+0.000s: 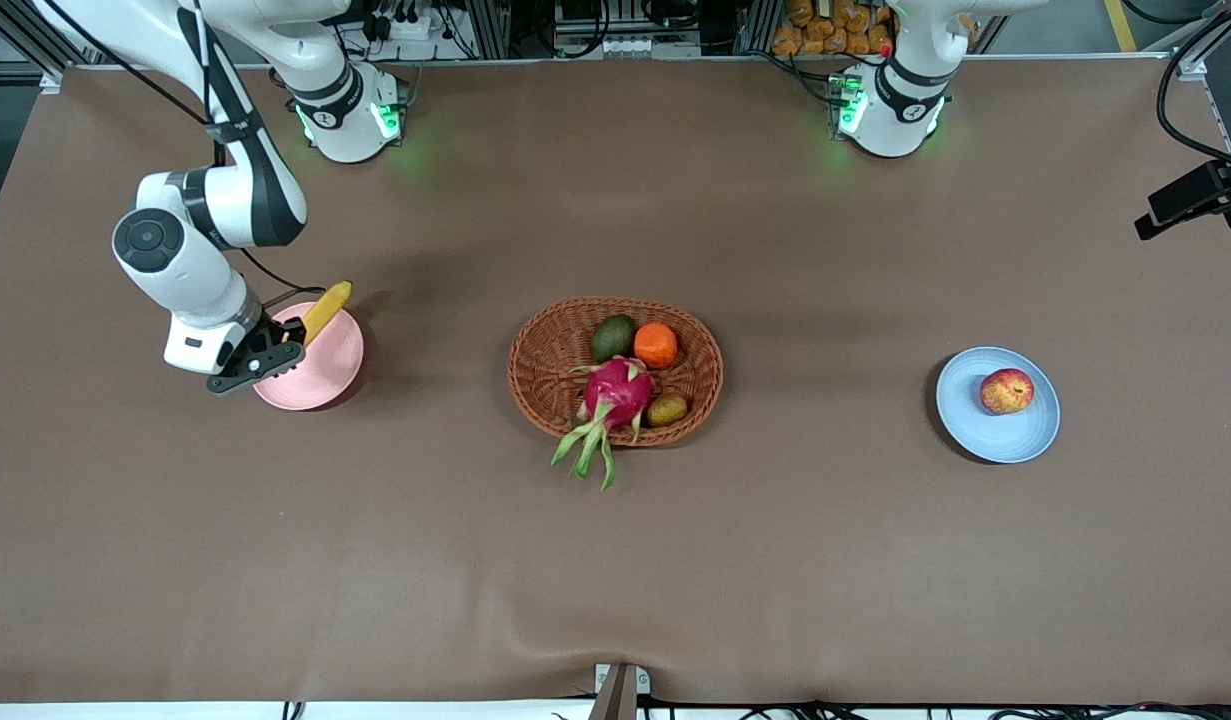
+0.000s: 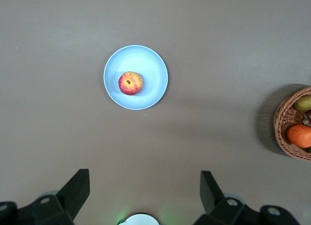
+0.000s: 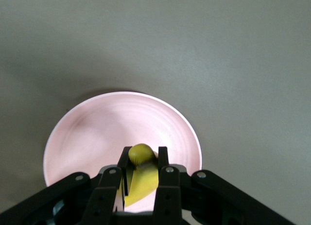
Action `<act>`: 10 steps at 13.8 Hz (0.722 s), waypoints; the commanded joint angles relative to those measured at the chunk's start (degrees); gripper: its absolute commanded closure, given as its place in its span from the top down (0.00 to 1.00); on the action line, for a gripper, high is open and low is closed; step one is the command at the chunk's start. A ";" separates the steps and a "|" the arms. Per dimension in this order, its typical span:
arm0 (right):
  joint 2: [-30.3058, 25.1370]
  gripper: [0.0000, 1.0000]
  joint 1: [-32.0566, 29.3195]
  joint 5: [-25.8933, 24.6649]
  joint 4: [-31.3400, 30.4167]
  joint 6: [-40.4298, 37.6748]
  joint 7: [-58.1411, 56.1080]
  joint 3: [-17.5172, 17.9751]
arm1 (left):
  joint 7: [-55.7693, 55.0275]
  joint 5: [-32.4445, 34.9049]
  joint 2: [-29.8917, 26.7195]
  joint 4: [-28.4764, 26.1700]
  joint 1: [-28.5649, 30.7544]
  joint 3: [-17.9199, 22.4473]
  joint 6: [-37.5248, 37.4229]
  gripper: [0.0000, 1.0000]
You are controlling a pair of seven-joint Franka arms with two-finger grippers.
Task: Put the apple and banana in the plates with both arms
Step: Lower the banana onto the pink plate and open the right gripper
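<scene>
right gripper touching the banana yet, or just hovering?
Touching. In the right wrist view the right gripper has its jaws closed on both sides of the curved yellow banana, no gap, over the pale pink round plate.

The scene is being lit evenly and brightly from overhead. Soft shadows are being cast on the brown table (image 1: pixel 615 560) beside the wicker basket (image 1: pixel 535 375), the blue plate (image 1: pixel 995 425) and the pink plate (image 1: pixel 325 380). Green glow is being thrown around the arm bases. The wrist views are being rendered sharp at centre, with the black fingers (image 2: pixel 77 188) slightly softened. No strong glare is being produced.
</scene>
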 commanded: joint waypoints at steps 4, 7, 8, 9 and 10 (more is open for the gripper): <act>1.65 0.00 0.09 6.31 -2.95 14.42 -8.83 -2.95 | 0.10 -0.42 0.45 0.59 0.12 -0.05 0.20 1.00; 1.65 0.00 0.44 12.12 -2.95 14.34 -8.92 -2.95 | -0.08 -0.15 0.45 0.77 -0.23 -0.31 0.11 1.00; 1.73 0.00 0.44 13.01 -2.95 14.34 -8.92 -2.95 | -0.08 -0.15 0.45 0.86 -0.23 -0.31 0.20 1.00; 1.74 0.00 0.53 13.19 -2.95 14.34 -8.92 -2.95 | -0.17 -0.15 0.45 0.95 -0.23 -0.31 0.11 1.00; 1.74 0.00 0.53 13.19 -2.95 14.34 -8.92 -2.95 | -0.17 0.02 0.45 0.95 -0.23 -0.40 0.20 1.00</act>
